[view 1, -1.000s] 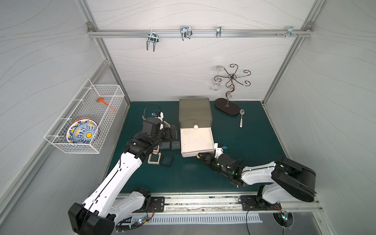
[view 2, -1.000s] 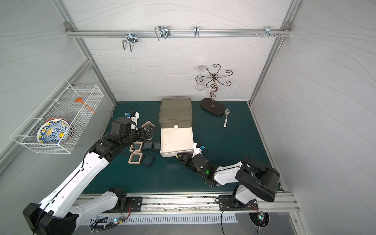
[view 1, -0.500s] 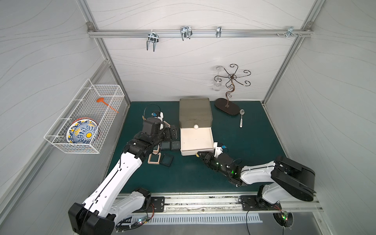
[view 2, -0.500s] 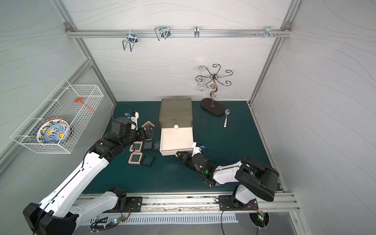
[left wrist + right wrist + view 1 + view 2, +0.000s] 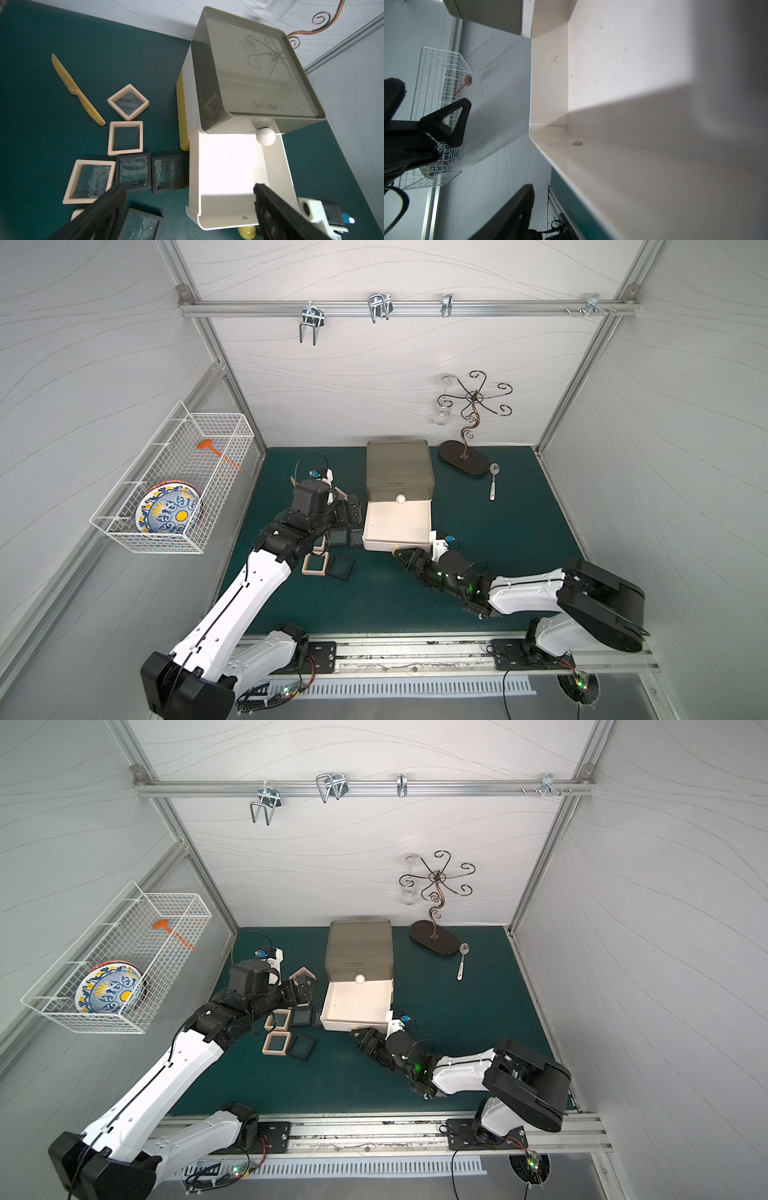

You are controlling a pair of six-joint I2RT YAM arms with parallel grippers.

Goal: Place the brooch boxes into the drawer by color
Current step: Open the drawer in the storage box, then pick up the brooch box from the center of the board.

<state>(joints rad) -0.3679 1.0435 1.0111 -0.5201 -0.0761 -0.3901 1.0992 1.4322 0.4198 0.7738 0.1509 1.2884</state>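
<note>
Black left claw [image 5: 189, 187] is hanging with its fingers spread wide and nothing between them. It's low in the left wrist frame, with one finger showing in front of the boxes and the other in front of the pulled-out white tier [image 5: 228, 166]. All the brooch boxes [image 5: 125, 135] I can see are sitting on the green surface [image 5: 41, 124] in the lower left of that frame, just beside the drawer [image 5: 255, 68]. They're beige-framed and black-framed ones packed close, a couple of them edge to edge.

The right claw [image 5: 400, 556] is sitting low at the centre of both top views, right at the white tier's front lip, near a yellowish ball knob [image 5: 246, 230]. Only one of its fingers is showing in its own wrist view, so I can't tell whether it's spread or pinching anything.

Further out, a gold-coloured knife [image 5: 76, 89] is lying in the upper left of the left wrist frame, and a spoon [image 5: 493, 481] is resting right of the drawer in both top views.
</note>
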